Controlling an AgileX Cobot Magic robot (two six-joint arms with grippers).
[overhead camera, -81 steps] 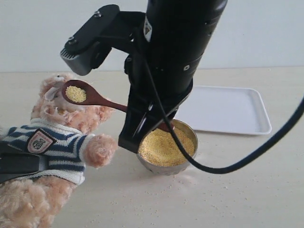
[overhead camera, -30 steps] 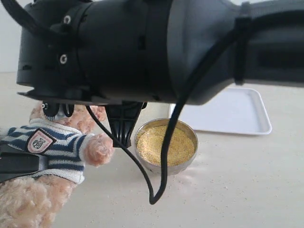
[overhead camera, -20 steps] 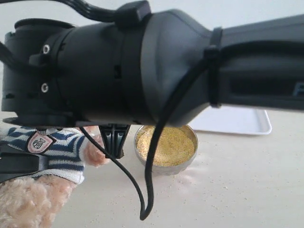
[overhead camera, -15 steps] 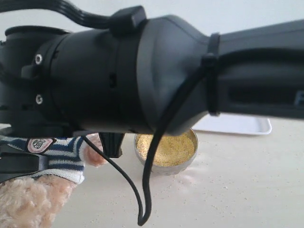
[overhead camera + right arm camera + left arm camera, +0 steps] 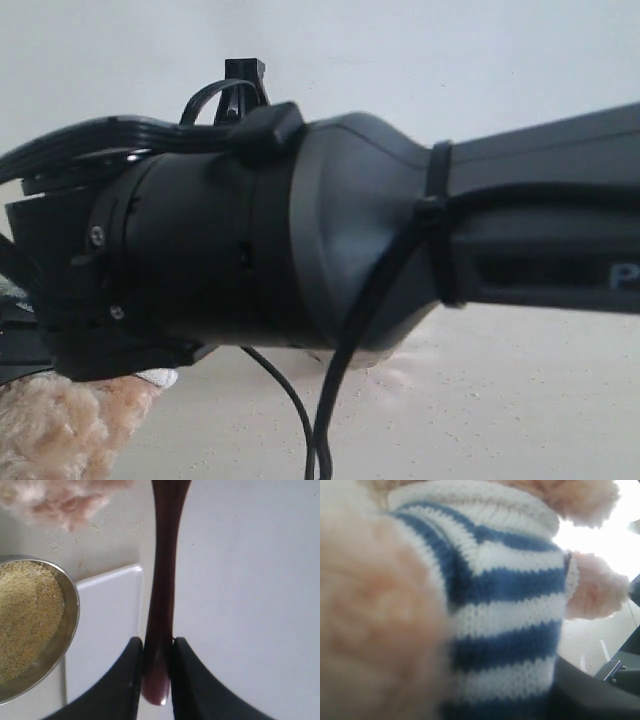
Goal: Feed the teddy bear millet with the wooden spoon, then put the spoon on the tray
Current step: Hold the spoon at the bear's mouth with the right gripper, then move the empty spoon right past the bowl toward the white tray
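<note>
The right fingers (image 5: 127,680) pinch the wooden spoon (image 5: 162,580) by its handle end, its length pointing toward the teddy bear (image 5: 60,500). Millet (image 5: 25,615) fills a steel bowl (image 5: 71,622) beside the tray (image 5: 107,625). The left fingers (image 5: 580,697) grip the teddy bear.

One teddy bear (image 5: 510,605), one wooden spoon (image 5: 162,580), one steel bowl (image 5: 74,615) of millet (image 5: 25,615), one tray (image 5: 107,630)

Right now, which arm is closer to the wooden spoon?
The right. Its fingers pinch the handle of the wooden spoon. The left wrist view shows only the teddy bear and its striped shirt up close, no spoon.
</note>
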